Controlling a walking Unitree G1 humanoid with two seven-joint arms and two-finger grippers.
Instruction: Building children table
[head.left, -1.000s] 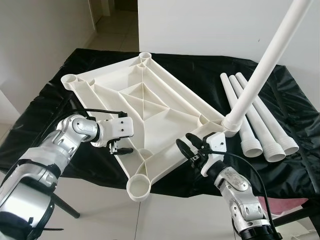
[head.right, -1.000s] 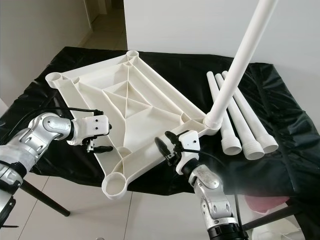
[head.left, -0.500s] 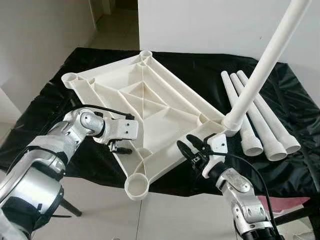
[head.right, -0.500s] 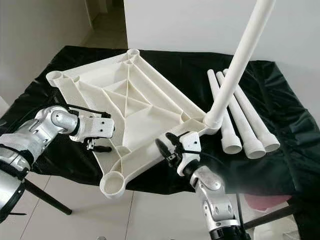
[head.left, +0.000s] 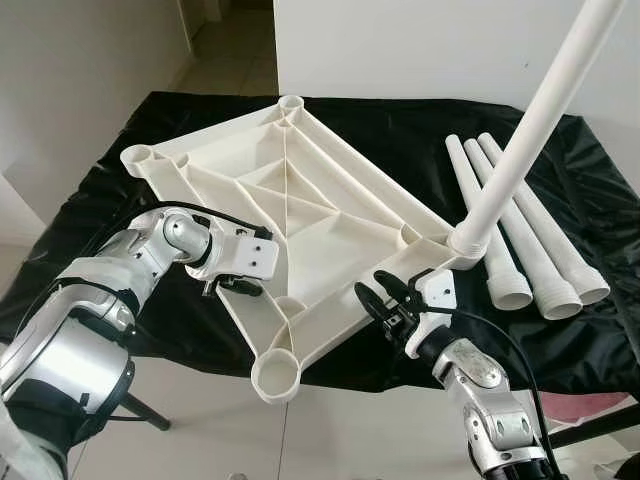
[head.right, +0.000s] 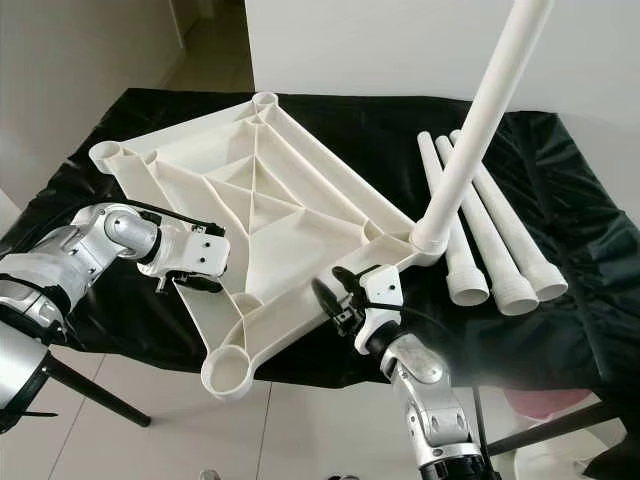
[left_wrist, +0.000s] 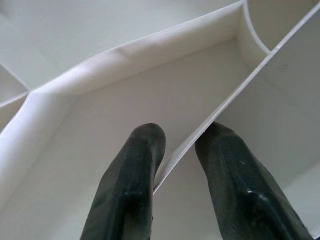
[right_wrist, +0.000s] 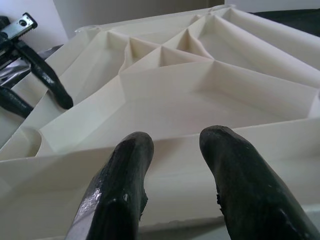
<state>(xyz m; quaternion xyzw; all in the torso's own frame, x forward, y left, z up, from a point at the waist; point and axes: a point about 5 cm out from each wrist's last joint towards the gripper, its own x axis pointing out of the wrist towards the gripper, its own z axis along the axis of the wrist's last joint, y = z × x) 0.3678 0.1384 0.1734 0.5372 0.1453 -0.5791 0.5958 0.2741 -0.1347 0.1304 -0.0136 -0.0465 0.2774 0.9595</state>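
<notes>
The white tabletop (head.left: 300, 215) lies upside down on the black-draped bench (head.left: 400, 130), ribs up, with one leg (head.left: 530, 130) already standing in its right corner socket; so this looks like the pause between legs, the top being steadied or turned for the next one. The left gripper (head.left: 237, 288) sits at the top's left edge, and its wrist view shows what the head views cannot — its fingers (left_wrist: 127, 190) straddle a thin rib, one each side, not closed on it. Further right, the right gripper (head.left: 385, 300) is at the near edge of the top, fingers spread; its wrist view has them apart just short of the rim — not gripping. Three loose legs (head.left: 520, 235) lie side by side on the cloth at the far right. Next, I'd guess, the right arm must fetch one and seat it in an open socket (head.left: 277, 377); the near one overhangs the bench.
</notes>
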